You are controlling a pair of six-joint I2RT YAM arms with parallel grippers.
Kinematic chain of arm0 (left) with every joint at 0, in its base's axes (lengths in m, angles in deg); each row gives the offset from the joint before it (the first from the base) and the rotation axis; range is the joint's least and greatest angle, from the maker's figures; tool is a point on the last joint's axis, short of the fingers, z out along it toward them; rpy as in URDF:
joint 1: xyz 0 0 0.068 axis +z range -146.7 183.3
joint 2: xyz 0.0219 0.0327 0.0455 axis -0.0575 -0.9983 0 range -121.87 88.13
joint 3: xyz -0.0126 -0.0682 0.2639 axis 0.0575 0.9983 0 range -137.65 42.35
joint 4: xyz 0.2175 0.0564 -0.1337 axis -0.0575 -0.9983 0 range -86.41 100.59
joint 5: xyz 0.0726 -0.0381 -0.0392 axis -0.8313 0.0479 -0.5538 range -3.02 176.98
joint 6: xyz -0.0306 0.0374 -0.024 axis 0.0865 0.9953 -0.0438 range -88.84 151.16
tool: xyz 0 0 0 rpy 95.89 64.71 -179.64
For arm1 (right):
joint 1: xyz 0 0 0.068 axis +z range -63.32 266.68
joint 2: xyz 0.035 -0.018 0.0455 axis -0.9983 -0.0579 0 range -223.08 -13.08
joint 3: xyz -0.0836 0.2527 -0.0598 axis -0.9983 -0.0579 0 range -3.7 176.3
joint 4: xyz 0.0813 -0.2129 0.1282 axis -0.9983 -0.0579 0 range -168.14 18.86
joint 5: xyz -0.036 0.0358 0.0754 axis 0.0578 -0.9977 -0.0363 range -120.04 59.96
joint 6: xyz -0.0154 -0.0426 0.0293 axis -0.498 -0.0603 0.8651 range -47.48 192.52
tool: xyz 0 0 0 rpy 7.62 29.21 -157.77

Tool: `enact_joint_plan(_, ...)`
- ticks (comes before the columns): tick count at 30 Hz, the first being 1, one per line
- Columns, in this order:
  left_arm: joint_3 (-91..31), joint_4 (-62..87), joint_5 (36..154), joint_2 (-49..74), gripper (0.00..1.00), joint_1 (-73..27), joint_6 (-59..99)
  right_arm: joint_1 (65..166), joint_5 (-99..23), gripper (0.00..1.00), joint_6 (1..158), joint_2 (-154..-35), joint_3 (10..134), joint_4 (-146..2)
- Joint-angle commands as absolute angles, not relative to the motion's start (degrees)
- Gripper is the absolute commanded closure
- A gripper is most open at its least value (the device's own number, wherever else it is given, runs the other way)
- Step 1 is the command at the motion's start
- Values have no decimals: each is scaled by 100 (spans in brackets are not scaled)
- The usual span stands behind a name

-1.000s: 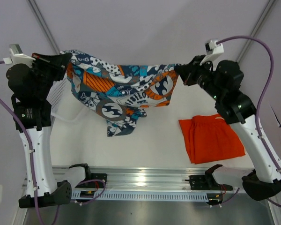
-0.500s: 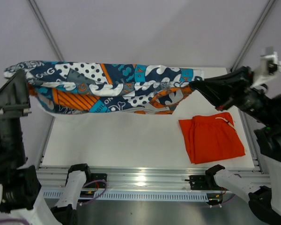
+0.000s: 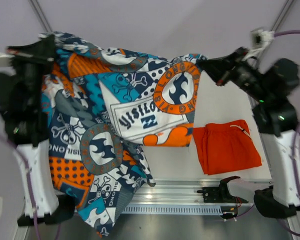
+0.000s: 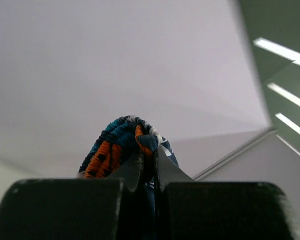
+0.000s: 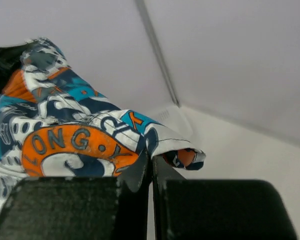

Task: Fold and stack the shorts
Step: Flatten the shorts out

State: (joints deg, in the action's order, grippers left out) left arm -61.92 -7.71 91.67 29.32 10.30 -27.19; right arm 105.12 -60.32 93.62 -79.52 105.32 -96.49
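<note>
Orange shorts (image 3: 226, 150) lie folded at 4 o'clock on the surface (image 3: 225, 102); patterned shorts (image 3: 115, 125) hang unfolded, clamped by left pincer (image 4: 149, 165) and right pincer (image 5: 151, 167), fold and stack pending.

The patterned shorts (image 3: 115, 125) are soft, matt printed cloth that drapes in loose folds. The orange shorts (image 3: 227, 147) are plain matt cloth, lightly creased. The tabletop (image 3: 225, 102) looks smooth, white and matt. The rail (image 3: 180, 192) is shiny ribbed metal.
</note>
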Motion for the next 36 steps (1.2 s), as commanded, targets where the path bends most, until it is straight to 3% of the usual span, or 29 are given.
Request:
enact_joint_plan(1,-5198,-752,9060,2318,100,568,-2624,9892,-6449,100,10151,-8217,8793,-9217)
enact_joint_plan(7,-2231,626,8216,2318,100,-434,-2658,9661,-6283,100,10793,-7365,5588,-7670)
enact_joint_plan(13,-995,2165,7521,1581,100,-1295,-2624,9556,-5712,100,10812,-7582,4254,-6807)
enact_joint_plan(22,-1679,3203,7258,-18,100,-1455,-2255,8994,-5448,100,10741,-8708,4543,-6368)
enact_joint_plan(32,-4069,3423,7546,-2583,99,-1455,-2298,8203,-5026,100,11258,-10421,5194,-5867)
enact_joint_plan(34,-4707,3354,7669,-2963,90,-1437,-2360,8054,-5000,100,11365,-10904,5386,-5639)
enact_joint_plan(35,-4930,3075,7827,-3278,59,-1437,-2342,8018,-4895,100,11391,-11089,5526,-5681)
enact_joint_plan(36,-5141,2820,7915,-3420,46,-1420,-2238,7992,-4868,100,11400,-11473,5684,-5725)
